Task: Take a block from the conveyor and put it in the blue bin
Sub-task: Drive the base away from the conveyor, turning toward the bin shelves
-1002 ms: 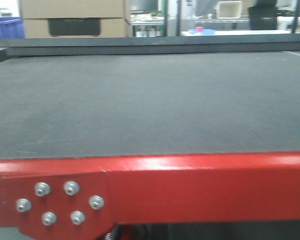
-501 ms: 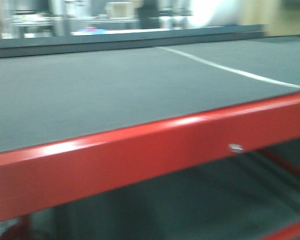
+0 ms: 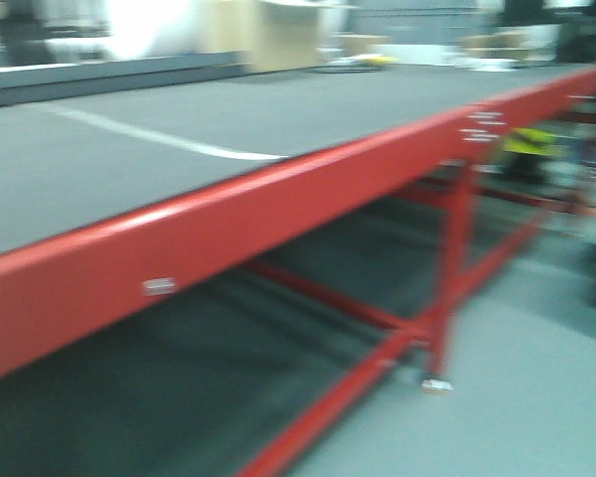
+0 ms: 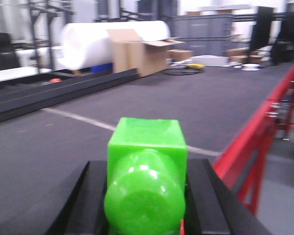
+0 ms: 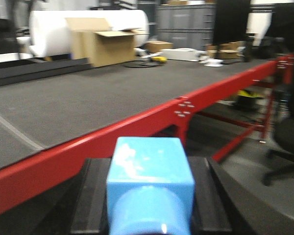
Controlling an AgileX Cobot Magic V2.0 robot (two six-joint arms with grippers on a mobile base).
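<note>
The conveyor (image 3: pixel 179 119) fills my front view. Its grey belt runs from 8 o'clock off toward 1 o'clock, with the red rail (image 3: pixel 278 189) along the near edge. A blue bin is partly in view. Past the belt, around 11 o'clock in the left wrist view, sit a white roll (image 4: pixel 112 41) and an open cardboard box (image 4: pixel 139 54).

The blocks are in hand. A green block (image 4: pixel 147 139) sits at 6 o'clock of that view, with the left claw (image 4: pixel 146 166) clamped on its flat sides. The right claw (image 5: pixel 148 164) is likewise clamped on a blue block (image 5: pixel 149 174), with the rail just beyond it.

Both blocks look hard, glossy and light to me. I'd judge them stiff enough to squeeze firmly but slick enough to slide, so opposite flat faces are the right hold.
</note>
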